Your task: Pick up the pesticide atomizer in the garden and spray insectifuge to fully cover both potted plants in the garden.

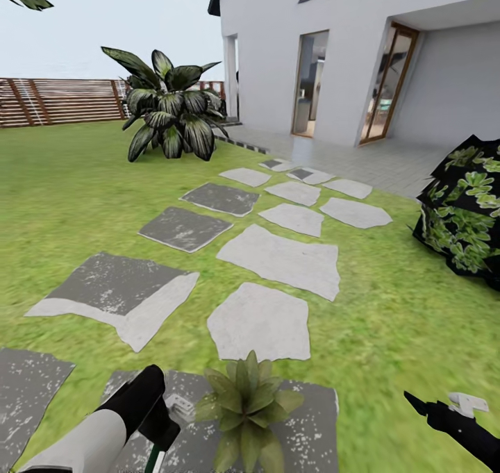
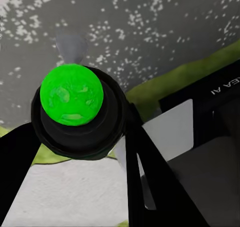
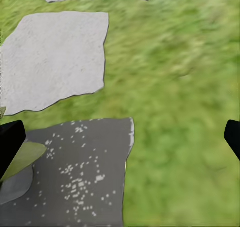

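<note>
One potted plant, a low rosette of pointed green leaves, stands on a grey speckled slab at the near edge of the garden lawn. Just left of it, my left gripper is shut on the pesticide atomizer, whose whitish head points toward the plant. In the left wrist view the atomizer is a dark round body with a bright green spot, between the black fingers. My right gripper hovers open over grass to the plant's right. Its view catches a leaf and the grey pot.
Grey stepping slabs lead across the lawn to the white house. A big broad-leaved shrub stands at the back before the brown slatted fence. A dark variegated bush sits at the right.
</note>
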Motion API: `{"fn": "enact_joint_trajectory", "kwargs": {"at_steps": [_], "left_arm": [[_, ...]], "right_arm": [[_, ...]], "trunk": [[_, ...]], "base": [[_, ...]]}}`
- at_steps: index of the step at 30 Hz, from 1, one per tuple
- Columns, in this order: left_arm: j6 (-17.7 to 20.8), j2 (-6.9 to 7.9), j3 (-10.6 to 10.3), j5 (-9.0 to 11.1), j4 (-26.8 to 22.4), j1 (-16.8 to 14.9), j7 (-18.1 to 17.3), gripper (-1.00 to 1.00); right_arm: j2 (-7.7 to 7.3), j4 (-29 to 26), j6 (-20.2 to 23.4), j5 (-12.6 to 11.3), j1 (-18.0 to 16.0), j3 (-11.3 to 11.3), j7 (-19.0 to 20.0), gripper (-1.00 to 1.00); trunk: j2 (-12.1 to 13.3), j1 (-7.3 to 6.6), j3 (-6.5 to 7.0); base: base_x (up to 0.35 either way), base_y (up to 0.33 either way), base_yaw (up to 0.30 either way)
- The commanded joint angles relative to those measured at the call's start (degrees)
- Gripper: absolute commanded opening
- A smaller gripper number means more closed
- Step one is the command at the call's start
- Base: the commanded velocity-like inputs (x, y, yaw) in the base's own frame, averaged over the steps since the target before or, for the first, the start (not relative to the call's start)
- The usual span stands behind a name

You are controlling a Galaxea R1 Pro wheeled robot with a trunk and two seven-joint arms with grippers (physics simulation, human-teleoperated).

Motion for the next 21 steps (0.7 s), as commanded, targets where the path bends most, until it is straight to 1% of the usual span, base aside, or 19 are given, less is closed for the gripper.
{"fn": "enact_joint_trajectory", "kwargs": {"at_steps": [1,3,6,7,9,10,11,13,14,17,19,21], "left_arm": [[0.1,0.32,-0.2,-0.3,-0.1,0.0,-0.5,-1.00],[0.1,1.18,-0.1,-0.3,-0.1,0.0,0.2,-1.00],[0.0,1.29,0.0,0.1,-0.2,0.0,4.3,-1.00],[-0.1,1.18,0.2,0.7,-0.2,0.0,7.0,-1.00],[-0.7,0.54,0.7,2.4,-0.2,0.0,10.3,-1.00],[-1.1,0.02,0.8,3.6,-0.1,0.0,11.3,-1.00],[-1.8,-0.53,0.9,5.4,-0.1,0.0,12.1,-1.00],[-2.4,-0.99,1.0,7.2,0.0,0.0,12.7,-1.00],[-2.5,-1.18,1.0,7.6,0.2,0.0,12.9,-1.00],[-2.8,-1.41,1.0,7.9,2.7,0.0,12.9,-1.00],[-5.9,-1.93,1.0,8.0,6.4,0.0,13.0,-1.00],[-8.2,-2.04,1.0,8.1,8.6,0.0,13.0,-1.00]], "right_arm": [[0.03,-0.1,0.3,0.3,-0.1,-0.3,0.4,1.00],[0.03,-0.1,0.2,0.3,-0.1,-0.4,0.4,1.00],[0.03,-0.1,0.2,0.3,-0.1,-0.4,0.4,1.00],[0.03,-0.1,0.2,0.3,-0.1,-0.3,0.4,1.00],[0.03,-0.1,0.2,0.3,-0.1,-0.3,0.5,1.00],[0.03,-0.1,0.2,0.3,-0.1,-0.3,0.5,1.00],[0.03,-0.1,0.2,0.3,-0.1,-0.3,0.5,1.00],[0.03,-0.1,0.2,0.3,-0.1,-0.3,0.5,1.00],[0.03,-0.1,0.2,0.3,-0.1,-0.3,0.5,1.00],[0.03,-0.1,0.2,0.3,-0.1,-0.4,0.5,1.00],[0.03,-0.1,0.2,0.3,-0.1,-0.3,0.5,1.00],[0.03,-0.1,0.2,0.3,-0.1,-0.3,0.5,1.00]], "trunk": [[0.0,-0.01,-0.12],[0.0,-0.01,-0.26],[0.0,-0.01,-0.32],[0.0,-0.01,-0.32],[0.0,-0.01,-0.33],[0.0,-0.01,-0.33],[0.0,-0.01,-0.33],[0.0,-0.01,-0.33],[0.0,-0.01,-0.33],[0.0,-0.01,-0.33],[0.0,-0.01,-0.37],[0.0,-0.01,-0.45]], "base": [[0.000,0.000,0.137],[0.000,0.000,0.129],[0.000,0.000,0.040],[0.000,0.000,0.012],[0.000,0.000,0.006],[0.000,0.000,0.003],[0.000,0.000,0.002],[0.000,0.000,0.001],[0.000,0.000,0.000],[0.000,0.000,0.000],[0.000,0.000,0.000],[0.000,0.000,0.035]]}}
